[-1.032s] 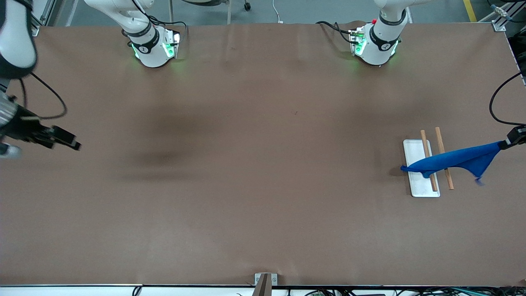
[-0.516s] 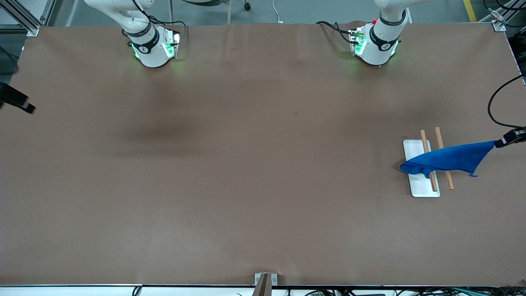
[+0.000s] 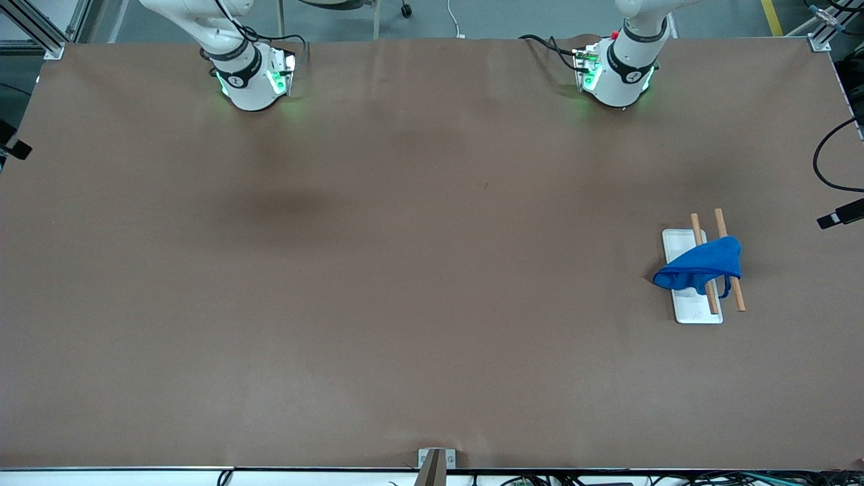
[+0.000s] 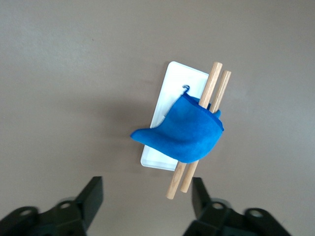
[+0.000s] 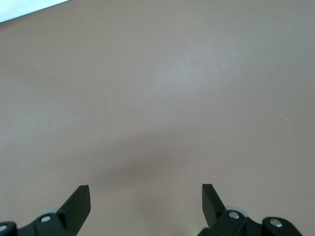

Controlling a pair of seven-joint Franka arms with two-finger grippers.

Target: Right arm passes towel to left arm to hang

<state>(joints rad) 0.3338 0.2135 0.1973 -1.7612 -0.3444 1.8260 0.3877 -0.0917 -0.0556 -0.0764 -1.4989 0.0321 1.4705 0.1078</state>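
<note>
Blue towel (image 3: 702,268) over wooden rods (image 3: 729,259)

The towel (image 3: 702,266) hides the middle of both wooden rods (image 3: 730,260) and part of the white tray (image 3: 683,307). The picture edges cut off the left gripper (image 3: 840,214) and the right gripper (image 3: 12,145).

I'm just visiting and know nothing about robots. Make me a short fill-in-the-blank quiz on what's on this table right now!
1. The towel is coloured ____.
2. It hangs over two wooden ____ above the white tray.
3. The left hand holds ____.
4. The fingers of the right hand stand ____.

Missing words: blue; rods; nothing; open
</note>
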